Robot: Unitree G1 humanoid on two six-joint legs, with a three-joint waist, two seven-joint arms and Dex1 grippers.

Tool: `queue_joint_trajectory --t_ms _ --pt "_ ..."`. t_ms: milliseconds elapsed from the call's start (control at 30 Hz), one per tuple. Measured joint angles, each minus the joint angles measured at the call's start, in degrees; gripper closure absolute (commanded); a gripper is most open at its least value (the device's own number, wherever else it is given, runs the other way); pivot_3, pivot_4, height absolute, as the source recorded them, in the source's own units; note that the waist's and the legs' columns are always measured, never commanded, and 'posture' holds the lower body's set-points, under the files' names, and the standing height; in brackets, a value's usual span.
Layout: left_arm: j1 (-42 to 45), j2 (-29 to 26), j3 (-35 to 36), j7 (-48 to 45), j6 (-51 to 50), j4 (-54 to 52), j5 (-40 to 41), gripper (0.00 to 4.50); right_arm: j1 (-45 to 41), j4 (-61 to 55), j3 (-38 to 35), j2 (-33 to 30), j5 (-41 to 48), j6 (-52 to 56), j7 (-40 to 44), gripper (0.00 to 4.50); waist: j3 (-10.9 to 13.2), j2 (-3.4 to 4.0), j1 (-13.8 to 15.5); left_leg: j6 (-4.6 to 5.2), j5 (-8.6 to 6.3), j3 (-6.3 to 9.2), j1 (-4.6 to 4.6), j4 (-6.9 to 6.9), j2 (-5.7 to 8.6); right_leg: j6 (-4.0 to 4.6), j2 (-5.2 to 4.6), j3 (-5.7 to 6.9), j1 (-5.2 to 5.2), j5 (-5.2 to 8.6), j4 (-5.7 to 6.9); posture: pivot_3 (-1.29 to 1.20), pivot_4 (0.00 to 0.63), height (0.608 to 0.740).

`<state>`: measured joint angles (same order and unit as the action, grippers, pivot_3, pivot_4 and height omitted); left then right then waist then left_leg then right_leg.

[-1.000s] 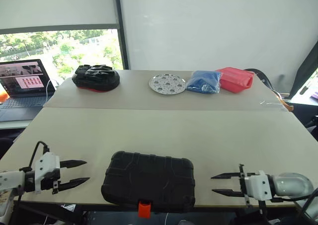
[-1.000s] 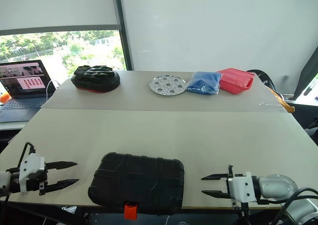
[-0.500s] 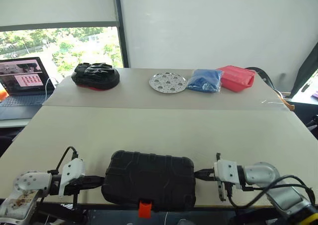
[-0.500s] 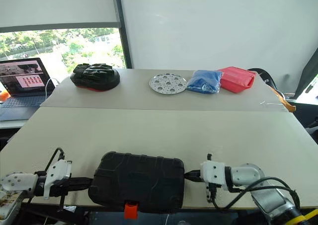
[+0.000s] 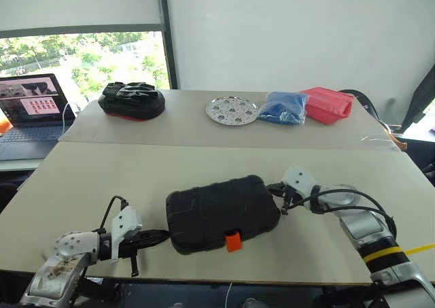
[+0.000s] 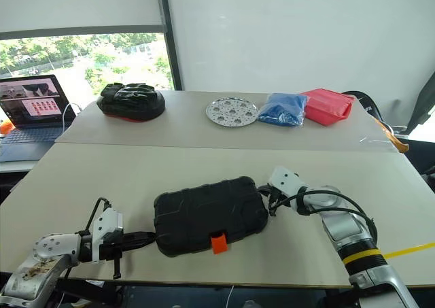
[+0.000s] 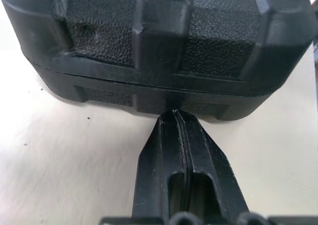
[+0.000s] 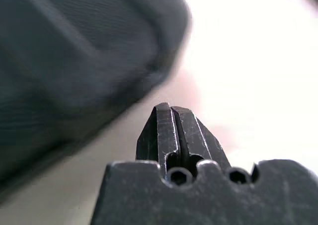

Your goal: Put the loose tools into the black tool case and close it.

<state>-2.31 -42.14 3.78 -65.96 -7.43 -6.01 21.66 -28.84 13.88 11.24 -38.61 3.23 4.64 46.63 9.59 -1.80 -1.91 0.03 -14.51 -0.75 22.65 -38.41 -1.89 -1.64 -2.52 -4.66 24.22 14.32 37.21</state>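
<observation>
Black textured tool case [image 5: 223, 213], closed

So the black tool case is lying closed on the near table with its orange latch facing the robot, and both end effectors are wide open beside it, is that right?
Not quite. The black tool case is closed on the near table with its orange latch toward the robot, but the end effectors are shut, not wide open. The left wrist view shows the left end effector pressed together at the case's side seam, and the right wrist view shows the right end effector shut too.

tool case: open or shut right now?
Shut. The black tool case lies flat on the table, lid down on its base; the left wrist view shows the halves meeting at a thin seam.
</observation>
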Motion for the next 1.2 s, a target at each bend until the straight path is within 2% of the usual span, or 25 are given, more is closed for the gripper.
queue_joint_trajectory --t_ms 133,233,333,400,467,600,700,800,1000,1200 --pt "-1.7 -3.8 3.1 -3.9 -1.4 0.2 3.1 4.46 2.1 0.1 -4.0 -3.3 0.7 -4.1 1.0 4.5 0.0 0.0 0.0 0.0 0.0 0.0 0.1 0.0 -0.01 -0.01 -0.02 0.03 0.06 0.0 -0.02 0.0 0.15 0.74" --pt "-2.3 -9.1 6.8 -9.2 -7.5 0.1 9.2 4.46 8.9 -3.8 -8.8 -8.6 6.6 -6.1 8.7 4.5 0.0 0.01 0.5 0.0 0.0 0.15 0.15 0.0 -0.03 -0.01 -0.02 0.3 -0.01 0.01 -0.1 0.0 0.15 0.74" --pt "3.0 -11.2 7.5 -11.8 -13.9 -0.8 14.4 4.46 18.5 -12.1 -12.2 -12.5 14.3 -5.0 17.7 4.5 0.0 0.04 1.0 0.01 0.0 0.22 0.13 -0.13 -0.02 -0.02 -0.01 0.39 -0.13 0.01 -0.06 0.0 0.15 0.74" --pt "11.9 -9.2 5.4 -11.5 -16.1 -1.0 15.6 4.46 27.5 -21.1 -13.5 -14.4 19.9 -2.8 22.3 4.5 0.0 0.06 1.8 0.01 0.0 0.49 0.24 -0.47 -0.04 0.0 0.08 0.65 -0.22 0.0 -0.03 0.0 0.15 0.74" --pt "18.6 -6.8 2.8 -10.4 -17.1 -0.8 15.4 4.46 31.9 -27.9 -13.3 -14.3 22.4 -1.2 23.8 4.5 0.0 0.08 1.4 0.0 0.01 0.44 0.2 -0.61 -0.02 -0.08 0.09 0.52 -0.32 -0.11 -0.01 0.0 0.15 0.74" --pt "29.3 0.9 -5.6 -7.5 -16.3 2.2 9.8 4.46 35.6 -37.5 -10.0 -10.7 21.8 2.3 19.3 4.5 0.0 0.09 0.3 -0.05 0.06 0.48 -0.1 -0.73 0.04 -0.23 0.17 0.45 -0.69 -0.14 -0.09 0.0 0.15 0.74" --pt "33.4 4.8 -10.6 -6.3 -15.3 6.4 5.4 4.46 35.5 -40.9 -5.9 -6.9 19.0 4.2 14.7 4.5 0.0 0.08 0.0 -0.05 0.06 0.58 -0.31 -0.68 0.03 -0.47 0.24 0.49 -0.93 0.06 -0.09 0.0 0.15 0.74" --pt "35.7 7.5 -14.6 -6.2 -12.8 9.6 1.2 4.46 34.3 -42.3 -2.1 -4.1 15.9 5.5 11.4 4.5 0.0 0.08 -0.1 -0.05 0.05 0.58 -0.27 -0.67 0.05 -0.35 0.24 0.47 -0.9 -0.02 -0.11 0.0 0.15 0.74" --pt "38.9 11.3 -18.4 -4.1 -9.4 15.6 -5.4 4.46 30.5 -42.3 1.3 -0.2 12.1 6.9 7.0 4.5 0.0 0.07 0.5 -0.04 0.05 0.6 -0.26 -0.68 0.06 -0.17 0.22 0.49 -0.92 -0.12 -0.14 0.0 0.15 0.74" --pt "40.6 13.2 -18.7 -1.0 -8.8 17.8 -8.8 4.46 27.7 -40.1 4.2 3.2 8.6 7.1 4.5 4.5 0.0 0.08 0.9 -0.04 0.05 0.6 -0.34 -0.67 0.06 -0.17 0.22 0.49 -0.99 -0.12 -0.14 0.0 0.15 0.74"
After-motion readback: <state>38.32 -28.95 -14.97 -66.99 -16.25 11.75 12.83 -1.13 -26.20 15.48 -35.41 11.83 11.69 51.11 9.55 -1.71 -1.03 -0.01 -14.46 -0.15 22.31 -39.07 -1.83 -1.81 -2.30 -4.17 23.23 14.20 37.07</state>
